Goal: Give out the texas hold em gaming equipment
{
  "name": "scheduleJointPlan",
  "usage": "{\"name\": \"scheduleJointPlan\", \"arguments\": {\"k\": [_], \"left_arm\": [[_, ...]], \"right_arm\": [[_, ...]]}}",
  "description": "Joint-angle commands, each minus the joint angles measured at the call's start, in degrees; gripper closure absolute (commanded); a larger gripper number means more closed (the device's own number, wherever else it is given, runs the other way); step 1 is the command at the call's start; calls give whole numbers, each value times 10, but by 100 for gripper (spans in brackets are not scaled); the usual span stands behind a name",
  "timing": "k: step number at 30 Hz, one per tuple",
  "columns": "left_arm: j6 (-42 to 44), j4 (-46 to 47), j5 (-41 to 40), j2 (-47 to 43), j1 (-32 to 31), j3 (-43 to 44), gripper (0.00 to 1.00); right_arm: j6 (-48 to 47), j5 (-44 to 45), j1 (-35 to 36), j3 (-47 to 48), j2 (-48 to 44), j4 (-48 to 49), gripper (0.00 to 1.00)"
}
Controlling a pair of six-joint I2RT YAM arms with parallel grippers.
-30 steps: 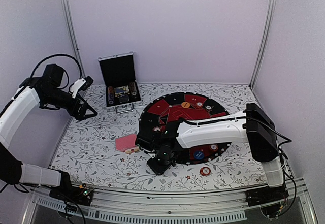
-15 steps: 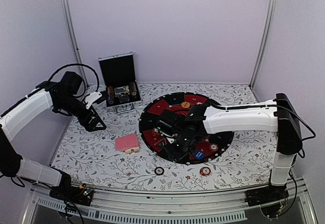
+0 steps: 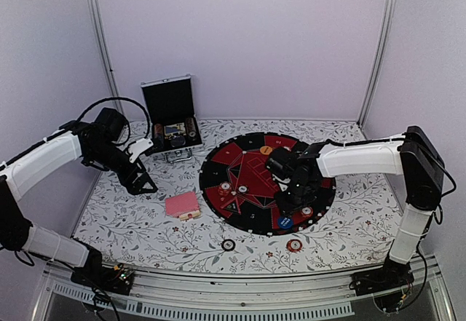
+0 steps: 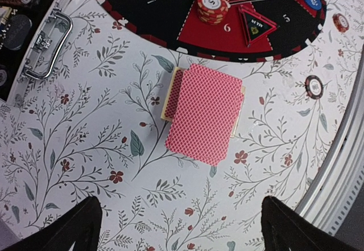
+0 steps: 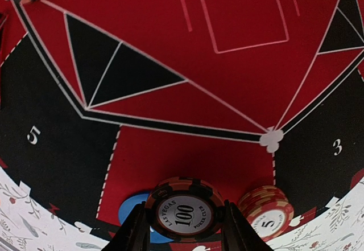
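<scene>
Right end effector [image 5: 183, 223] moved right — chip [image 5: 185, 212] clamped, face toward camera

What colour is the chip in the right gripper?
Chip: black, orange-red edge stripes, white centre marked 100. Right wrist view shows it best.

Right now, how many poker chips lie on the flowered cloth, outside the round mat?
2: a dark chip near the front edge, and a red chip to its right. The arms may hide others.
</scene>
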Motion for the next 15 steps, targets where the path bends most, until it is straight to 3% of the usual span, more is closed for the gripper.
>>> {"name": "scheduleJointPlan", "arguments": {"k": [1, 15], "left_arm": [[8, 16, 4, 6, -9, -6, 0], [15, 25, 6, 11, -16, -13, 0]], "right_arm": [[-8, 15, -31, -15, -25, 41, 74], [-22, 12, -53, -16, 2, 55, 74]]}}
